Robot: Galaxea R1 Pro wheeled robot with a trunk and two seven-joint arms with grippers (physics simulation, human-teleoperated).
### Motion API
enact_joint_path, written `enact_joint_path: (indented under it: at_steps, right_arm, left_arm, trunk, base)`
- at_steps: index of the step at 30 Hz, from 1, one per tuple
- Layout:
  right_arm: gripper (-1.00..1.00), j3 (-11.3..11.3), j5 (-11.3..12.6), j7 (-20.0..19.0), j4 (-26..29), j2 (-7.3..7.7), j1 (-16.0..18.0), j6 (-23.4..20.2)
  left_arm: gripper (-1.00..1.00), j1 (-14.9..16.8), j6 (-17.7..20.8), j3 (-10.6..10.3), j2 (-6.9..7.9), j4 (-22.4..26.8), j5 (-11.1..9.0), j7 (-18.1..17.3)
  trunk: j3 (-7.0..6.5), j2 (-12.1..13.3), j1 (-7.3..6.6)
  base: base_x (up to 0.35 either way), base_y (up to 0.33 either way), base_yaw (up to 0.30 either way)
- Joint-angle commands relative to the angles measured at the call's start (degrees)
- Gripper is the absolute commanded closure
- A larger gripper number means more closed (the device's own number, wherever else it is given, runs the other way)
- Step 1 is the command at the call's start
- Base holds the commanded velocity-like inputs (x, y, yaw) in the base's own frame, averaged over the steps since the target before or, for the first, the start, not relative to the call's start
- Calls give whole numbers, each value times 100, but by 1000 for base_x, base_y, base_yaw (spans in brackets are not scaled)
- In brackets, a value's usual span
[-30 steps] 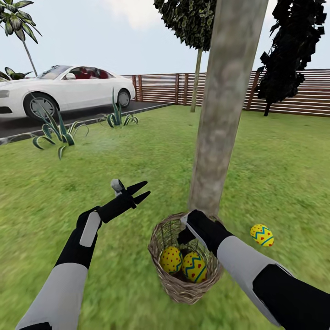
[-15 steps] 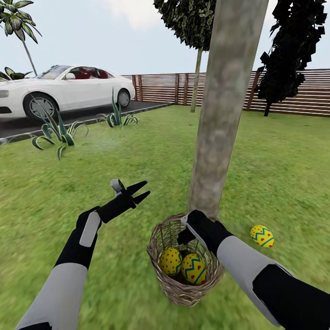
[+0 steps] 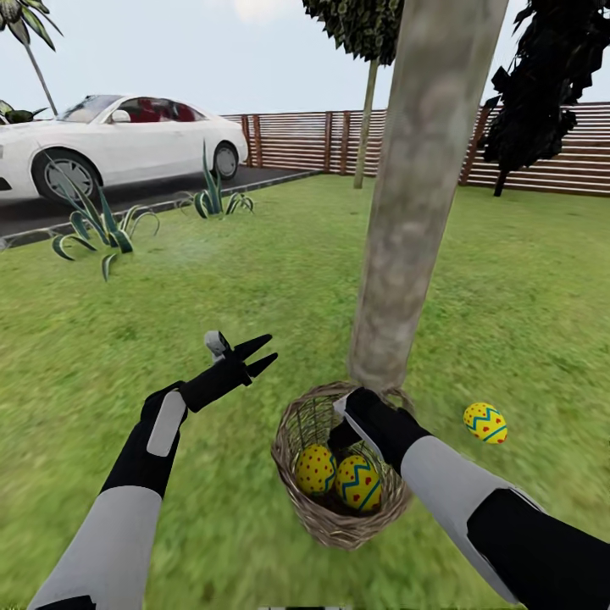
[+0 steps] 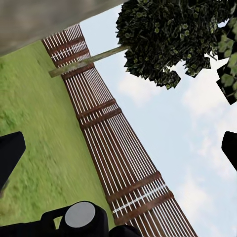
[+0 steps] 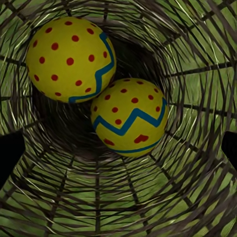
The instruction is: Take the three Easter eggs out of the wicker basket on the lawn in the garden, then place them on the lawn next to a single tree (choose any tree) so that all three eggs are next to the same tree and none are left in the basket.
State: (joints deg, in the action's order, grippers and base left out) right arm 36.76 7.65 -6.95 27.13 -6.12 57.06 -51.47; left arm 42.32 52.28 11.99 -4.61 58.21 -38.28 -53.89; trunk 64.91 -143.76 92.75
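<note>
Now two Easter eggs (image 5: pixel 129 117) lie touching inside the wicker basket (image 3: pixel 339 525); smooth, round, probably slippery, so grip across the middle. Right gripper (image 3: pixel 352 424) hovers wide apart above; left gripper (image 3: pixel 263 353) empty, spread.

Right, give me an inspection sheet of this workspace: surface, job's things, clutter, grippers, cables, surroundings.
Surface: lawn, flat green grass.
Job's things: wicker basket stands at the foot of the tree; two Easter eggs inside it, touching, one with red dots facing up, one showing a blue zigzag. A third egg lies on the grass by the trunk, to the right.
Clutter: nothing seen.
Grippers: left gripper open, empty, above the grass to the left of the basket. Right gripper reaches into the basket's mouth, fingers apart, eggs not gripped.
Cables: nothing seen.
Surroundings: white car on a driveway, spiky plants, wooden fence, more trees beyond.
</note>
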Motion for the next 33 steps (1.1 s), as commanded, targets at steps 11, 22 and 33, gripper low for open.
enact_joint_path:
  at_steps: [11, 22, 33]
  right_arm:
    - [-100, 61, 28, 61, 59, 14, 7, 31]
    - [-100, 68, -162, 89, 80, -5, 7, 162]
    - [-100, 60, -409, 93, 88, 3, 7, 163]
  left_arm:
    - [-100, 4, 28, 12, -5, -3, 4, -16]
    - [-100, 4, 28, 9, -5, -3, 4, -16]
    - [-100, 4, 28, 7, -5, -3, 4, -16]
  trunk:
    - [249, -17, 27]
    - [493, -32, 55]
    - [737, -47, 83]
  base:
    - [0, 0, 0]
    - [0, 0, 0]
    - [0, 0, 0]
